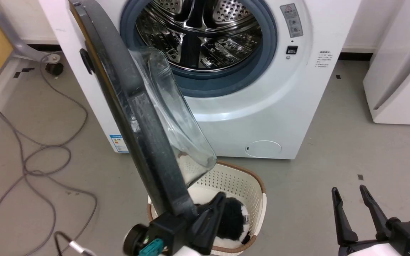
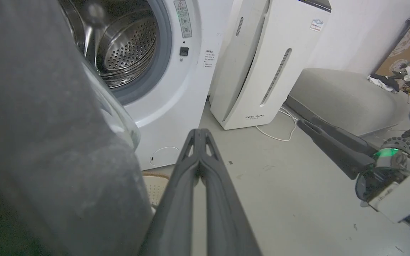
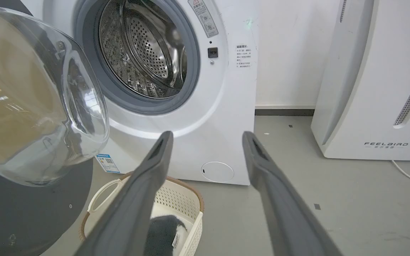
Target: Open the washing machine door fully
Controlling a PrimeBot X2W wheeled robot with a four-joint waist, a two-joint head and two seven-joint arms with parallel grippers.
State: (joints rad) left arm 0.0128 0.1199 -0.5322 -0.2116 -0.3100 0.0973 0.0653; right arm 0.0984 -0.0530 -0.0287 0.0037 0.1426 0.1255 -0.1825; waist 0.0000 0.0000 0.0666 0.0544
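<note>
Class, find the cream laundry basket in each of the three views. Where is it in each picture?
Head view: basket at bottom centre.
Left wrist view: basket rim, lower left of centre.
Right wrist view: basket at bottom, left of centre.
Shared landmark: round cover low on the washer.

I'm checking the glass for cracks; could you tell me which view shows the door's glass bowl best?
The right wrist view: the glass bowl faces the camera, nearly whole. The head view shows it side-on against the black washing machine door; the left wrist view catches a blurred sliver.
</note>
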